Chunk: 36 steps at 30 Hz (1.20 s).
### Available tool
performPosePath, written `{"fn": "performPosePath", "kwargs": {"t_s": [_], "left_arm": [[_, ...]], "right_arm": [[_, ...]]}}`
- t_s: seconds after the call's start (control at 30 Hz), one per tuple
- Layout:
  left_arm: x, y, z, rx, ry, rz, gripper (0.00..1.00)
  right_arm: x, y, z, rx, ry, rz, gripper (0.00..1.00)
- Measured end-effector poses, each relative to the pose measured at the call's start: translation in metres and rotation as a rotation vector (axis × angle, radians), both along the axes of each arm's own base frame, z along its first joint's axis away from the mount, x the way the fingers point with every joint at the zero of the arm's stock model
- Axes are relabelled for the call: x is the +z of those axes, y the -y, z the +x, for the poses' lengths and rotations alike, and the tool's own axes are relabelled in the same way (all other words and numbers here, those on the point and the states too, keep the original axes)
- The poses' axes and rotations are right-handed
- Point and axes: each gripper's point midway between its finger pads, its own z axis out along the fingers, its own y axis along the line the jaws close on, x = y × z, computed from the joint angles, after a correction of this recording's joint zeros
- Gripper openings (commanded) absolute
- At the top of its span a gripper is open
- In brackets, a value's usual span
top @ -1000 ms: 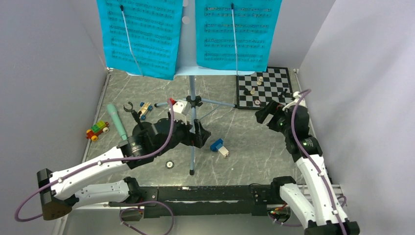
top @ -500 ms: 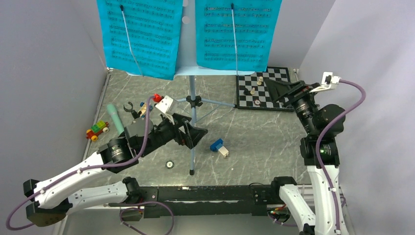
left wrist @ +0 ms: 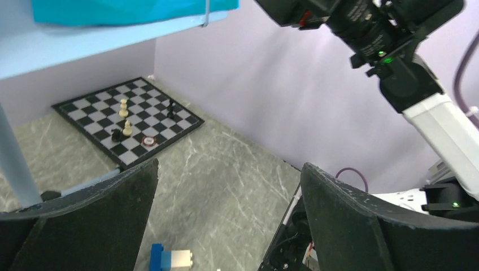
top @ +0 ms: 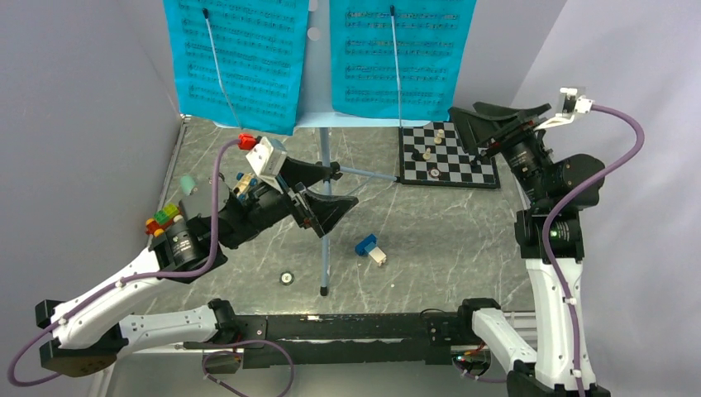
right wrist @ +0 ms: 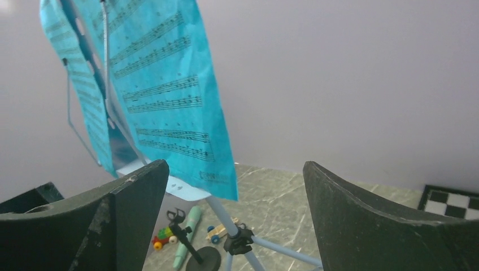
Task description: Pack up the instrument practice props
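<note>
Find the pale-blue music stand (top: 325,161) mid-worktop (top: 446,223) on thin tripod legs, with two cyan pages (top: 240,66) on its desk. Expect light, top-heavy, tippy; paper flimsy. Grip the stiff pole; pinch pages by an edge. Note left claw (top: 343,187) spread wide near the pole, right claw (top: 463,124) gaping by the right page, both empty.

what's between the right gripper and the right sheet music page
Nothing visible: the open right gripper hangs in clear air to the right of the right sheet music page. Only a thin retaining wire lies across the page's front.
</note>
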Motion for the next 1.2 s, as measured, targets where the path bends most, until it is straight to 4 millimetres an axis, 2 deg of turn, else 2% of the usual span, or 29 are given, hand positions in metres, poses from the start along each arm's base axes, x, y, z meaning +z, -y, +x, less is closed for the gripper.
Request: {"fn": "performPosePath", "kwargs": {"t_s": [0.17, 0.4, 0.67, 0.77, 0.93, 1.2], "left_arm": [[0.026, 0.007, -0.002, -0.032, 0.063, -0.050, 0.99], [0.065, 0.015, 0.001, -0.035, 0.140, -0.130, 0.99], [0.119, 0.026, 0.009, -0.021, 0.209, -0.209, 0.99], [0.131, 0.032, 0.013, -0.013, 0.228, -0.221, 0.99], [0.139, 0.044, 0.025, 0.009, 0.232, -0.214, 0.99], [0.135, 0.056, 0.038, 0.041, 0.223, -0.187, 0.99]], "right_arm": [[0.009, -0.014, 0.005, 0.097, 0.029, -0.027, 0.85], [0.000, -0.016, 0.026, 0.144, -0.010, -0.018, 0.79], [0.010, -0.024, 0.017, 0.207, 0.024, -0.004, 0.66], [0.013, -0.027, 0.012, 0.237, 0.034, 0.001, 0.61], [0.014, -0.030, 0.008, 0.263, 0.033, 0.008, 0.52], [0.017, -0.033, 0.003, 0.289, 0.032, 0.019, 0.33]]}}
